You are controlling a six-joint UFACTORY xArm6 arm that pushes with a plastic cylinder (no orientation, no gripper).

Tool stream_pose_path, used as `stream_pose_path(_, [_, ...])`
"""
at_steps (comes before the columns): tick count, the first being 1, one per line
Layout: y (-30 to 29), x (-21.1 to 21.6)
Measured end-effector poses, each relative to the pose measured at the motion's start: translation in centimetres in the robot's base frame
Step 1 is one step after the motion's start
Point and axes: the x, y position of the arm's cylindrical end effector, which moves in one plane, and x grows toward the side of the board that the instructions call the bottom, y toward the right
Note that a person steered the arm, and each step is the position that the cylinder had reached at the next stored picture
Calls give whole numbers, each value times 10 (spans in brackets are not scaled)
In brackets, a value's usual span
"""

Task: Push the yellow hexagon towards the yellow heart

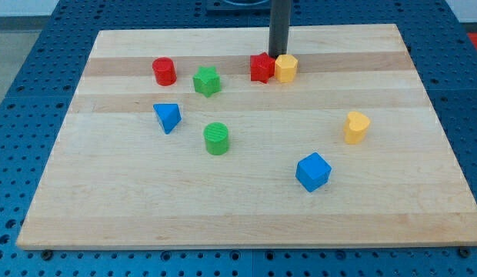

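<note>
Yellow hexagon (pixel 286 68) sits near the bench's (pixel 246 223) top edge, touching the red star (pixel 261 68) on its left. My tip (pixel 279 55) stands just behind it, toward the view's top, apparently touching. No gripper is fitted, only the rod. Yellow heart (pixel 357 127) lies well apart, toward the view's lower right, so I judge the push should run that way from the hexagon's upper-left side.
</note>
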Motion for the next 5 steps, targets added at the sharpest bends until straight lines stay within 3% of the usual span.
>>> stream_pose_path(5, [7,32])
